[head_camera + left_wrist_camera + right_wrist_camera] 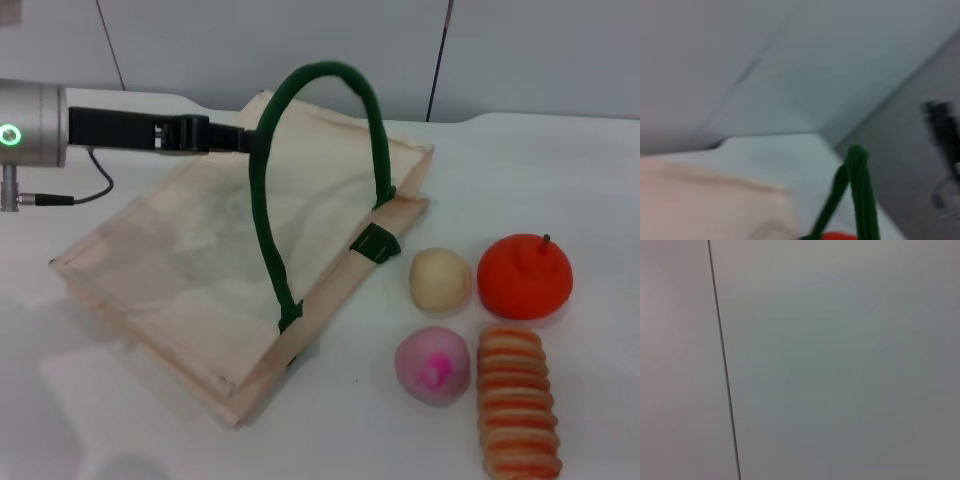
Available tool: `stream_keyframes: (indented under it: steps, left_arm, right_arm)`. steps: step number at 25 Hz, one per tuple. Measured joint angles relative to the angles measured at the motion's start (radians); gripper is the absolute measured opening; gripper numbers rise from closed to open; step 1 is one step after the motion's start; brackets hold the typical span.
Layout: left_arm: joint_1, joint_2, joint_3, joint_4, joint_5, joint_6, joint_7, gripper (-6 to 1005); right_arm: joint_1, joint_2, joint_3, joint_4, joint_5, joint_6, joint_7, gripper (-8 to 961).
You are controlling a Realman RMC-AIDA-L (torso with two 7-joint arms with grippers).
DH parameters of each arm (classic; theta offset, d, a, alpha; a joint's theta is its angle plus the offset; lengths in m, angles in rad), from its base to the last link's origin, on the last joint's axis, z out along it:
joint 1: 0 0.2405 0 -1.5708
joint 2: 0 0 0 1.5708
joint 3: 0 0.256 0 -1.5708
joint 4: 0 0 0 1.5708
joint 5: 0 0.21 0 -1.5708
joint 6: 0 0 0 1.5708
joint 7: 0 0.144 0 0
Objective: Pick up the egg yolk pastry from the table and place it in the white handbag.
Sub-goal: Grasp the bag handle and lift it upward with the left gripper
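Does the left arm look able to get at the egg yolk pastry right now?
Probably not directly: the left claw is at the green handle of the white handbag, which lies between it and the egg yolk pastry.

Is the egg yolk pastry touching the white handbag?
Apart. The head view shows bare table between the egg yolk pastry and the white handbag.

Matt pastry [440,279] — cloth handbag [200,260]
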State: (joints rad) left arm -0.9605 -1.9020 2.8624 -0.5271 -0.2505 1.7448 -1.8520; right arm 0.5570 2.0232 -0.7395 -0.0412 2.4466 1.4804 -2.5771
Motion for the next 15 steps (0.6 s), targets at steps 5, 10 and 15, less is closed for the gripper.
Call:
stream_keyframes:
  steps: [5,10,15]
  left_arm:
    - [0.012,0.008,0.000,0.003,-0.076,0.111,0.048,115]
    - [0.023,0.015,0.000,0.006,-0.124,0.173,0.075,114]
    - [0.034,0.021,0.000,0.007,-0.176,0.241,0.110,115]
  right_arm:
    - [-0.001,-0.004,-0.005,-0.001,-0.018,-0.002,0.005,869]
    - [0.005,-0.009,-0.009,-0.004,-0.044,-0.022,0.006,869]
    - [0.007,-0.009,-0.010,-0.006,-0.059,-0.027,0.006,869]
